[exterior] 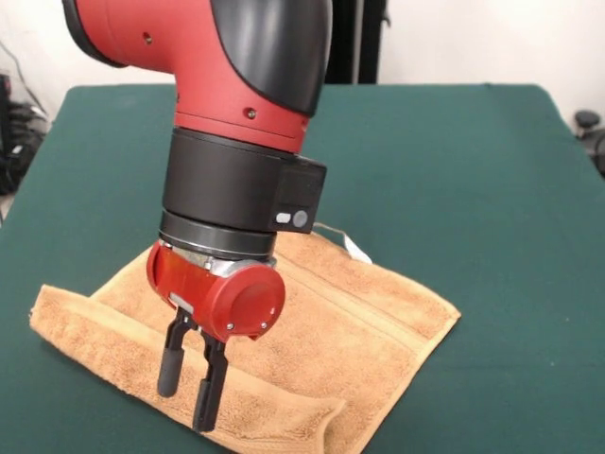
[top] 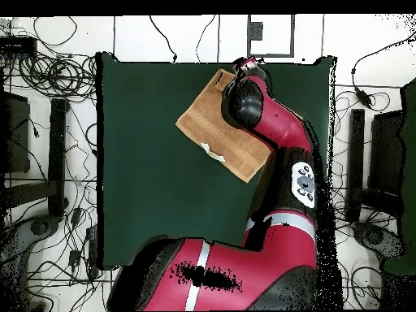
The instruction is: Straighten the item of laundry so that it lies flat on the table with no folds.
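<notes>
The orange-tan terry towel lies on the dark green table near its front edge, with its near edge folded over in a thick roll. A small white loop tag sticks out at its far edge. My gripper hangs over the folded near part, its two black fingers slightly apart with nothing between them, tips well above the cloth. In the overhead view the towel lies at the table's top, partly hidden under my arm.
Bare green table stretches wide on the far side of the towel. Cables and stands lie on the floor beyond the table edges.
</notes>
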`<state>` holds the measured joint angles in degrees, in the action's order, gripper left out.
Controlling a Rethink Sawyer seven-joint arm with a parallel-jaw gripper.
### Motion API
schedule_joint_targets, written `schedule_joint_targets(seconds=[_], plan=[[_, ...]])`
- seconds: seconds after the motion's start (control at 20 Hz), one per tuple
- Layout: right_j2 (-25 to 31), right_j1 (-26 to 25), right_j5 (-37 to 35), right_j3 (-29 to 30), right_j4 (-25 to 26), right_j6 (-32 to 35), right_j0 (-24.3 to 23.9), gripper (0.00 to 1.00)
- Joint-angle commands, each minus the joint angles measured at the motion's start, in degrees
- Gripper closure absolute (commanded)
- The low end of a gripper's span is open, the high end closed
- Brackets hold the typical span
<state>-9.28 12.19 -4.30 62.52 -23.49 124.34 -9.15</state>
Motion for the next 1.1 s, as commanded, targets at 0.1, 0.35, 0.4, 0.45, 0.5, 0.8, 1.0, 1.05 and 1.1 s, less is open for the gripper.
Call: schedule_joint_targets(seconds=[0.1, 0.35, 0.4, 0.45, 0.5, 0.8, 1.0, 1.05, 1.1], plan=[[8.19, -0.43, -8.53, 8.39, -1.02, 8.44, 1.98, 0.00], [6.48, -0.31, -14.62, 7.37, -0.13, 6.75, 3.65, 0.00], [5.87, -0.01, -15.93, 7.51, -0.07, 6.91, 4.18, 0.00], [4.90, 0.15, -16.87, 7.41, 0.25, 6.91, 4.87, 0.00], [4.20, 0.32, -18.78, 7.17, 0.67, 6.61, 5.40, 0.00], [1.59, 2.08, -22.53, 8.02, 1.92, 7.41, 8.09, 0.00], [-0.81, 3.93, -22.21, 9.29, 2.68, 8.97, 11.00, 0.00], [-1.72, 3.81, -21.70, 9.09, 2.86, 9.33, 11.74, 0.00], [-2.87, 3.33, -20.93, 8.61, 3.18, 9.60, 12.63, 0.00]])
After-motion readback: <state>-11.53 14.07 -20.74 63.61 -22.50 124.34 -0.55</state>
